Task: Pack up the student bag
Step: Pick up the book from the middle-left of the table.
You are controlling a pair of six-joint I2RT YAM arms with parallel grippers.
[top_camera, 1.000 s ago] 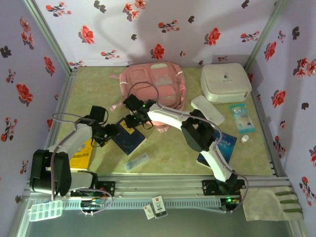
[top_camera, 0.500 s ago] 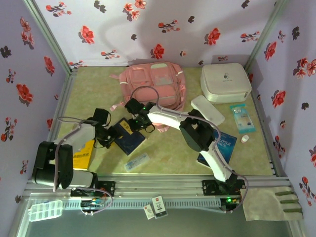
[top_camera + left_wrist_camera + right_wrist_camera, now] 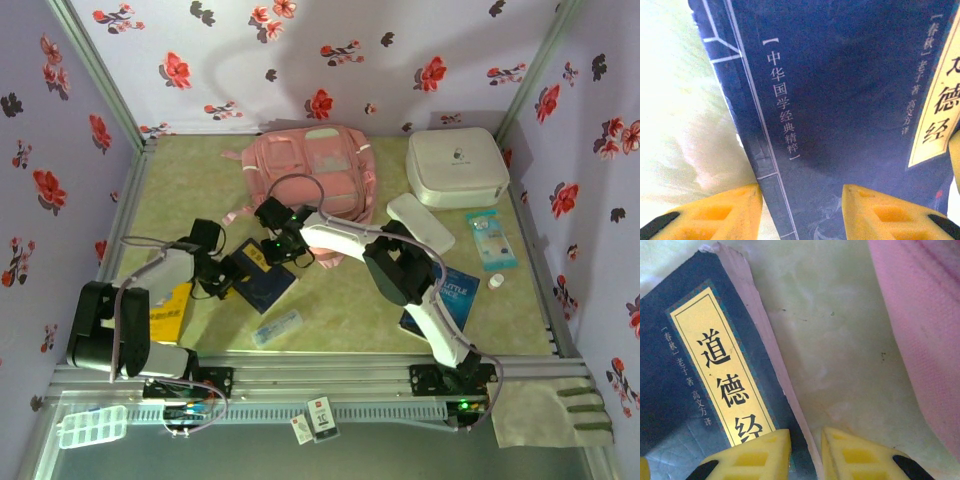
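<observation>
The student bag (image 3: 315,170), a pink backpack, lies flat at the back middle of the table, and its pink fabric (image 3: 925,325) shows in the right wrist view. A dark blue book (image 3: 264,284) with a yellow title strip lies in front of it. My left gripper (image 3: 228,278) is down at the book's left side. In the left wrist view it (image 3: 800,192) is open, with the spine of the book (image 3: 840,100) between its yellow fingers. My right gripper (image 3: 273,252) is at the far corner. It (image 3: 805,435) has closed narrowly on the pale page edge of the book (image 3: 695,375).
A white hard case (image 3: 457,166) stands at the back right, with a long white case (image 3: 420,222) in front of it. A blue book (image 3: 450,295), a teal packet (image 3: 490,238), a small white bottle (image 3: 497,282), a yellow book (image 3: 165,312) and a clear pouch (image 3: 277,328) lie around. Flowered walls enclose three sides.
My left arm has dropped and moved in onto the book's left side. Both grippers have narrowed their jaws. The right gripper has settled onto the book's far corner.
</observation>
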